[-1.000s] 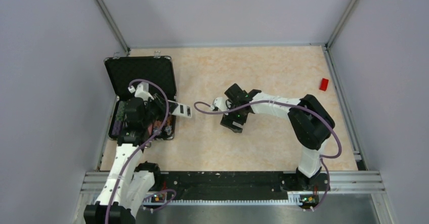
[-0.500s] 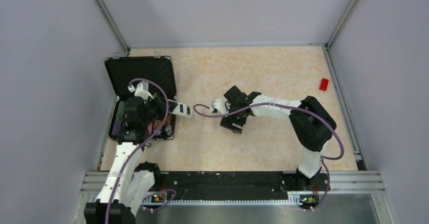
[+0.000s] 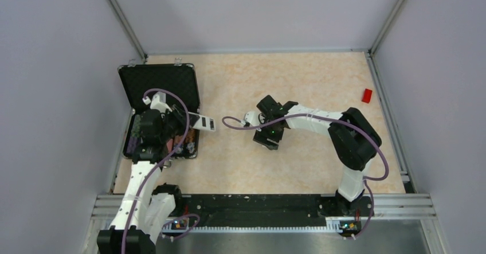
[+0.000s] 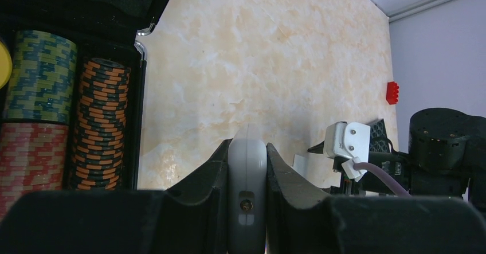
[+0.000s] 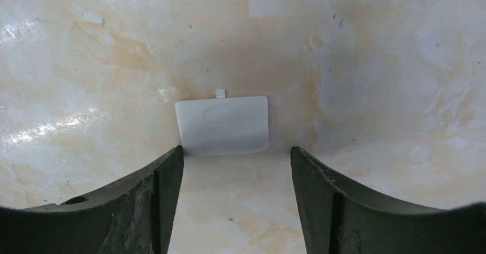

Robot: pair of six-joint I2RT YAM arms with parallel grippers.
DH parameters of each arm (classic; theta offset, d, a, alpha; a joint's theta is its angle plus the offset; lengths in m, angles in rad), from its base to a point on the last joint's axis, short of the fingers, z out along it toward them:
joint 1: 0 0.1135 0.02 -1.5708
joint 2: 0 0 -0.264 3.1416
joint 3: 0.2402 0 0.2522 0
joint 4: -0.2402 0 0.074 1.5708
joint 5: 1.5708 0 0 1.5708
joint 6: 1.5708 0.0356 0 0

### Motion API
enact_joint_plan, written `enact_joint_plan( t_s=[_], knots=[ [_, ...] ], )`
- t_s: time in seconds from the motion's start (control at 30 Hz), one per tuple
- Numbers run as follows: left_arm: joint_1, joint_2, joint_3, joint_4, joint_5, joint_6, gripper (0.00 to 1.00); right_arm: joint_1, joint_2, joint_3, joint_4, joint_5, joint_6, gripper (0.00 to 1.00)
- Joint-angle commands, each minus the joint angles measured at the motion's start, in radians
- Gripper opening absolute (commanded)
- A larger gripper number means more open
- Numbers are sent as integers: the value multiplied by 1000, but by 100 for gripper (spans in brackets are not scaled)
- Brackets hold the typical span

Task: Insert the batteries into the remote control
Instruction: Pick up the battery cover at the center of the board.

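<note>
White plastic of the remote control (image 4: 247, 191) sits edge-on between the left fingers (image 4: 198, 188), which are closed on it, above the table (image 4: 258, 53) beside the chip case (image 4: 140, 65). Its broad faces are gripped, but it could twist or slip when a battery is pressed in. The right fingers (image 5: 155, 202) stand wide, with the flat cover (image 5: 222, 124) just ahead of their tips; closing may only push it away. I cannot find the batteries.

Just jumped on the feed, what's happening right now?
The left gripper is shut on the remote control, holding it just right of the open chip case. The right gripper hangs open over the small white cover lying flat on the table, one finger each side. No batteries show.
</note>
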Motion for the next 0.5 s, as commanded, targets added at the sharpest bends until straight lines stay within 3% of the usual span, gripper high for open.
enact_joint_plan(
  t_s=[0.0, 0.23, 0.47],
  knots=[
    [11, 1, 39, 71, 22, 15, 0, -8, 41, 2, -36, -20, -13, 67],
    [12, 2, 35, 76, 28, 14, 0, 4, 32, -20, 29, -18, -8, 78],
    [16, 10, 35, 84, 32, 13, 0, 28, 47, -29, 64, 13, -3, 76]
  ],
)
